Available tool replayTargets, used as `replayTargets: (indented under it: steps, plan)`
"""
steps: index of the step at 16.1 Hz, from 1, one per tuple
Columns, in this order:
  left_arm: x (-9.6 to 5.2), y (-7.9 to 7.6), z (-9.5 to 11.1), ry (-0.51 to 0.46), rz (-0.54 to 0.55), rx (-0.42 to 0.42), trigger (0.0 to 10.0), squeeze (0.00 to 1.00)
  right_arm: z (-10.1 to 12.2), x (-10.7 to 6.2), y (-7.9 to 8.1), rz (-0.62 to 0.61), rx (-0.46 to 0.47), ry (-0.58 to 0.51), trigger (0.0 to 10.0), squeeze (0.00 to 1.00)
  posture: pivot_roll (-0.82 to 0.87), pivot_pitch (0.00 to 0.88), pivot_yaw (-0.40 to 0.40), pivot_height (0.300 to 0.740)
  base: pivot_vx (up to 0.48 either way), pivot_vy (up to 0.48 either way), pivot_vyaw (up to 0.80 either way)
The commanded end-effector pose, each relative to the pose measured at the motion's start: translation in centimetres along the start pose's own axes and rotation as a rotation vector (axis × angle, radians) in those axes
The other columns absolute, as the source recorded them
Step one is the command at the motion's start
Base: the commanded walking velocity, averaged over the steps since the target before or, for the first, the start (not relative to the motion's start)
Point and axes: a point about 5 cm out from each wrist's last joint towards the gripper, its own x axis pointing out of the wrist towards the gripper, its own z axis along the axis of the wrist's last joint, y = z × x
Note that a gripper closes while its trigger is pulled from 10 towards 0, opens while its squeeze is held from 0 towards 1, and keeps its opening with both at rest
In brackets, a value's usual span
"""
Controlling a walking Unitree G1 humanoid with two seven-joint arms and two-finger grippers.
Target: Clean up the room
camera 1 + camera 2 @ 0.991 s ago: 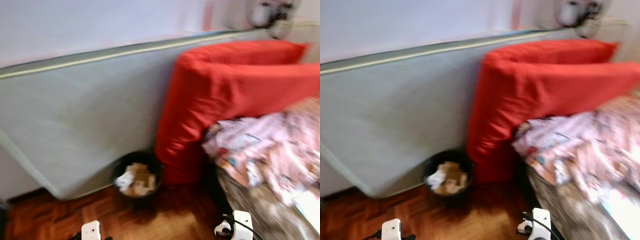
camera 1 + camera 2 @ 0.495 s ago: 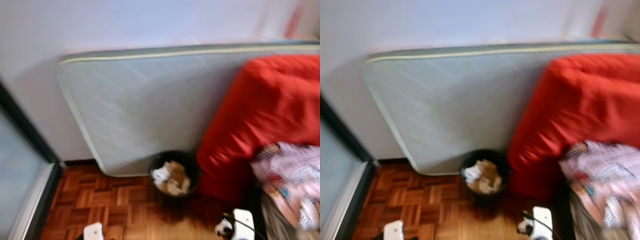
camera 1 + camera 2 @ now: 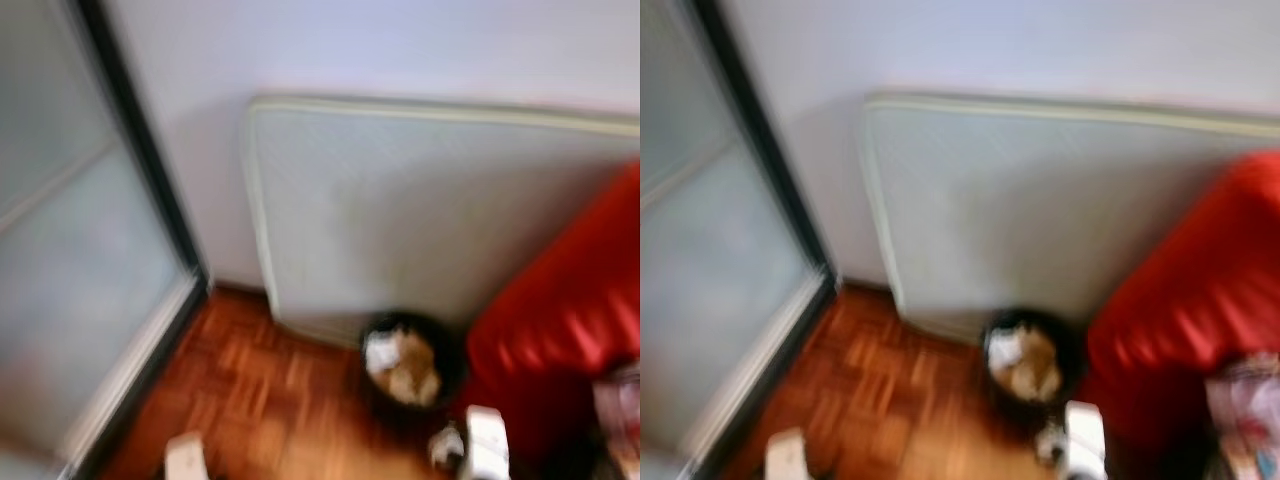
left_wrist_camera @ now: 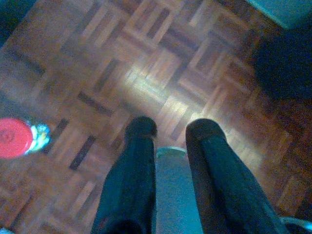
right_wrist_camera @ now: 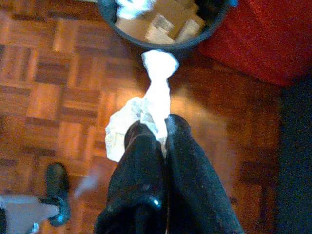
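Observation:
My right gripper (image 5: 153, 130) is shut on a crumpled white tissue (image 5: 148, 105), which hangs just above the parquet in front of the black waste bin (image 5: 163, 44). The bin (image 3: 405, 362) holds cardboard scraps and white paper and stands against the leaning mattress. My left gripper (image 4: 171, 132) hangs open over bare parquet, with nothing between its fingers. Both eye views are blurred; at their lower edge I see the white wrists and the tissue.
A pale mattress (image 3: 420, 210) leans on the wall. A red cushion (image 3: 560, 330) sits right of the bin, beside it. A sliding glass door with a dark frame (image 3: 150, 190) stands at the left. A small red round thing (image 4: 14, 144) lies on the floor. Parquet (image 3: 260, 400) stretches left of the bin.
The head camera has swung left: the glass door has come into view, and the red cushion and patterned bedding have slid off to the right. The bin stays put.

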Motion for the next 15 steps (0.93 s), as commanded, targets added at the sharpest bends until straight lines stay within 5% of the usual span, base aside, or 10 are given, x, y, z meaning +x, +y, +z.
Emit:
replayTargets:
  steps: [1, 9, 15]
  plan:
    - [-0.03, -0.04, -0.2, 0.01, -0.004, -0.003, 10.0, 0.0, -0.21, -0.07, -0.24, -0.015, 0.028, 0.002, 10.0, 0.0, 0.06, 0.0, -0.019, 0.74, 0.0, 0.0, 0.0]
    - [-0.06, 0.05, -0.17, 0.002, -0.005, -0.006, 10.0, 0.0, -0.73, -0.22, -0.66, -0.028, 0.036, 0.024, 10.0, 0.0, 0.07, 0.0, -0.019, 0.74, 0.293, 0.0, 0.0]
    - [-0.03, -0.02, -0.06, -0.003, -0.003, -0.011, 10.0, 0.0, -0.24, -0.1, -0.34, -0.017, 0.029, -0.001, 10.0, 0.0, 0.07, 0.0, -0.022, 0.74, 0.362, 0.0, -0.39]
